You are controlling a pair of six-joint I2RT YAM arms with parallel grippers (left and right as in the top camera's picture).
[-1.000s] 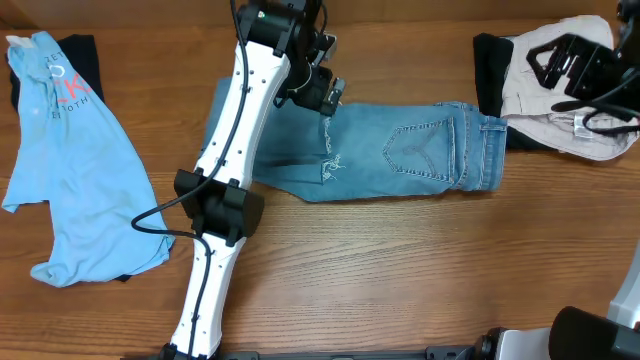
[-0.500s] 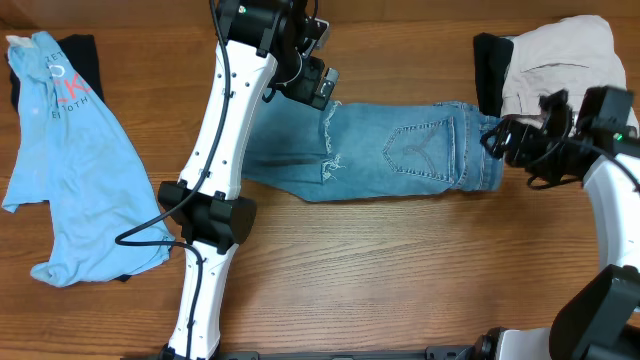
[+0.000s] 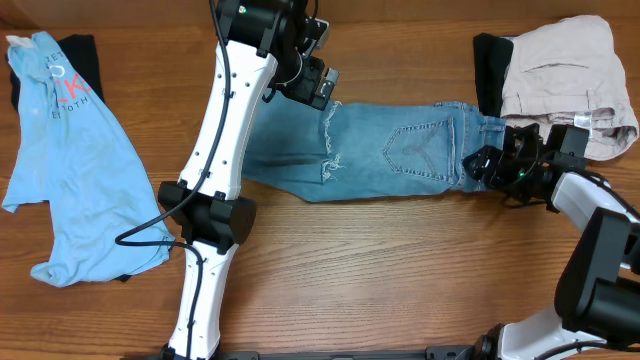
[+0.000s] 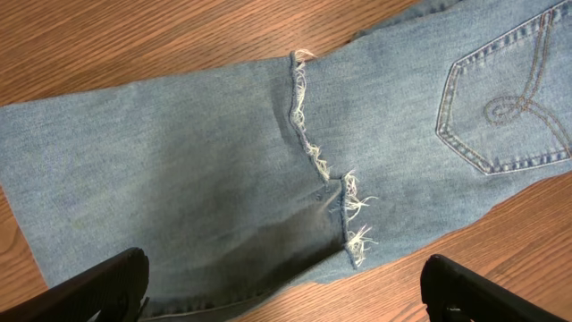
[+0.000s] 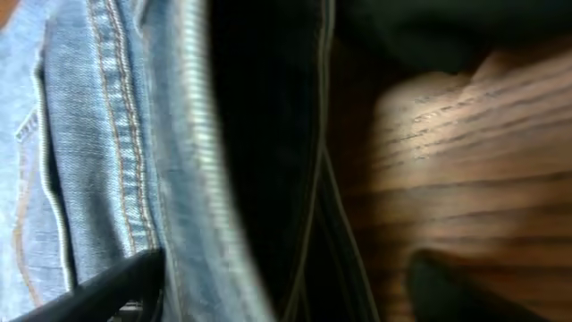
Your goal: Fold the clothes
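On the wooden table (image 3: 400, 260), only the overhead view took in every garment. The light-blue jeans (image 3: 400, 150) lay lengthwise across the middle with the waistband to the right. A pale-blue printed T-shirt (image 3: 80, 180) sprawled at the left over a black garment (image 3: 82, 48). Beige trousers (image 3: 560, 70) sat crumpled at the far right, on another black piece (image 3: 488, 75).

The left gripper (image 3: 318, 85) hung over the jeans' far edge. Its wrist view showed what the overhead blurred: its 2 fingers spread wide and holding nothing above the denim. Below them a frayed hem (image 4: 326, 170) lay across the leg, with white threads loose, and 1 back pocket (image 4: 509, 116) carried looped stitching.

The right gripper (image 3: 480, 162) sat at the waistband. Close up, its jaws stood apart, straddling the double-stitched waistband edge (image 5: 134, 143), with bare wood on the other side.
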